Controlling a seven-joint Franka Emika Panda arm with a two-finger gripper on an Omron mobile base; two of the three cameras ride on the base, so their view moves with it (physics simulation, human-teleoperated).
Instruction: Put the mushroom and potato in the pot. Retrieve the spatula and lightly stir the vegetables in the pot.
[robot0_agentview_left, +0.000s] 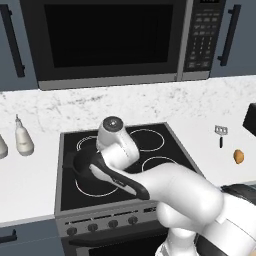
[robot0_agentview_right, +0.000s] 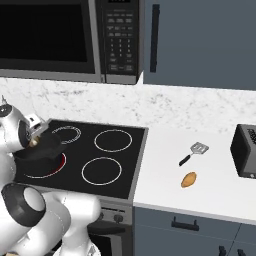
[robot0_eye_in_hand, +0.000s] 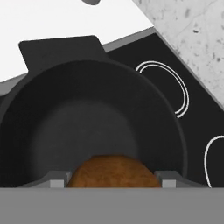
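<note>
The dark round pot (robot0_eye_in_hand: 100, 109) stands on the front left burner of the stove (robot0_agentview_left: 150, 150), partly behind my arm in the left base view (robot0_agentview_left: 75, 165). My gripper (robot0_eye_in_hand: 113, 178) hangs over the pot's mouth (robot0_agentview_right: 45, 149), shut on the mushroom (robot0_eye_in_hand: 113, 171), which shows as a brown rounded lump between the fingertips and as a small tan piece (robot0_agentview_right: 34, 142) in the right base view. The orange-tan potato (robot0_agentview_right: 188, 179) (robot0_agentview_left: 239, 156) lies on the white counter right of the stove. Just behind it lies the spatula (robot0_agentview_right: 194, 151) (robot0_agentview_left: 220, 134), black handle toward the front.
A dark toaster (robot0_agentview_right: 246, 150) sits at the counter's far right. Two pale shakers (robot0_agentview_left: 23, 140) stand on the counter left of the stove. A microwave (robot0_agentview_left: 110, 37) hangs above the cooktop, with cabinets beside it.
</note>
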